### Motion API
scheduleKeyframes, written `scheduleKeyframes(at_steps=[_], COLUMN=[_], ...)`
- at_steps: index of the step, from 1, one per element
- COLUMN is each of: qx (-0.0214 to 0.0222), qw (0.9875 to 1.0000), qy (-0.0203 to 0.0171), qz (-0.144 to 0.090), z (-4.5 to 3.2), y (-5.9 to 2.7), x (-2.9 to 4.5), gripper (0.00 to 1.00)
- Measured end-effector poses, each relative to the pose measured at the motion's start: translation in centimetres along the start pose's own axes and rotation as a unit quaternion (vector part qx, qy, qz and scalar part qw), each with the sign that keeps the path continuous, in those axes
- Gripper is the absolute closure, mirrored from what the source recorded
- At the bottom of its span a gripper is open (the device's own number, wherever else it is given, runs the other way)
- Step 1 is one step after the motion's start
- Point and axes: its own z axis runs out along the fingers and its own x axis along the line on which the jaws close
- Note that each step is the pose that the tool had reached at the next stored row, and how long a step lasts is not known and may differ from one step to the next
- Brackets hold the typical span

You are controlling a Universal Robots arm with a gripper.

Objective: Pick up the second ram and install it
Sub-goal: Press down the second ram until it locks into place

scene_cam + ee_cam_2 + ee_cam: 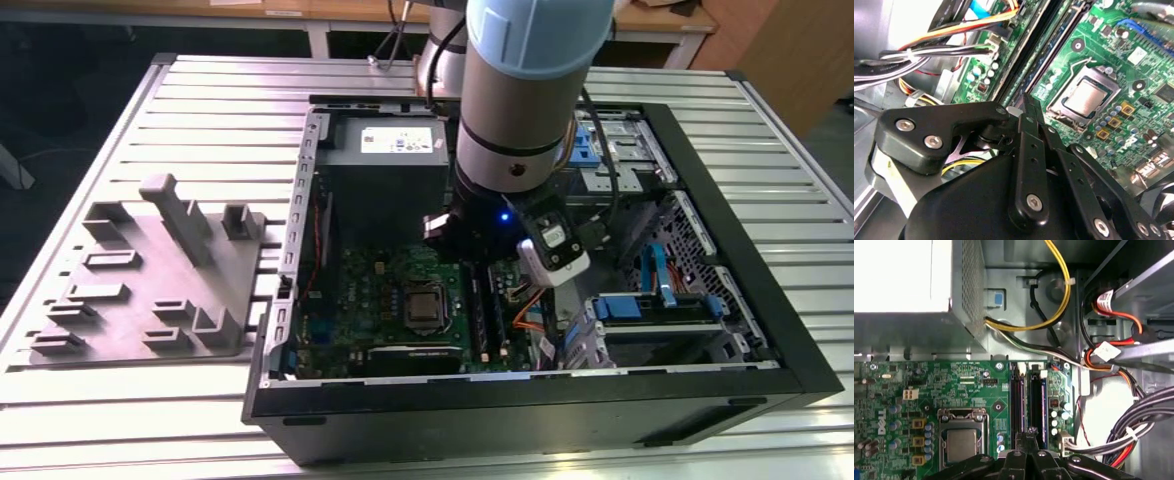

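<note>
My gripper [1029, 434] hangs low inside the open computer case [747, 330], with its fingertips shut together right over the two long memory slots [1026, 400] of the green motherboard [969, 385]. Nothing shows between the fingers. In the second wrist view the gripper [1026, 102] comes down onto a thin blue-green strip, the second ram [1026, 75], which stands edge-on in a slot. I cannot tell whether the tips touch it. In the exterior view the arm's wrist [514, 215] covers the gripper, and the slots [489, 320] run out from under it.
The processor socket [961, 440] lies beside the slots. The power supply [387, 150] fills the case's far left corner. Bundled cables [1134, 425] and drive bays [654, 310] crowd the other side of the slots. A grey parts holder [147, 275] sits on the slatted table at the exterior view's left.
</note>
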Motion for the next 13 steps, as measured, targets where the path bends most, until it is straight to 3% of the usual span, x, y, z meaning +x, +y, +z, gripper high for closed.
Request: scheduleKeyframes(at_steps=[5, 13], qx=[0.0000, 0.0000], qw=[1.0000, 1.0000], qy=[0.0000, 0.0000], qz=[0.000, 0.000], z=[0.04, 0.16], y=[0.29, 1.63], x=[-0.14, -0.10], gripper=[0.90, 0.90])
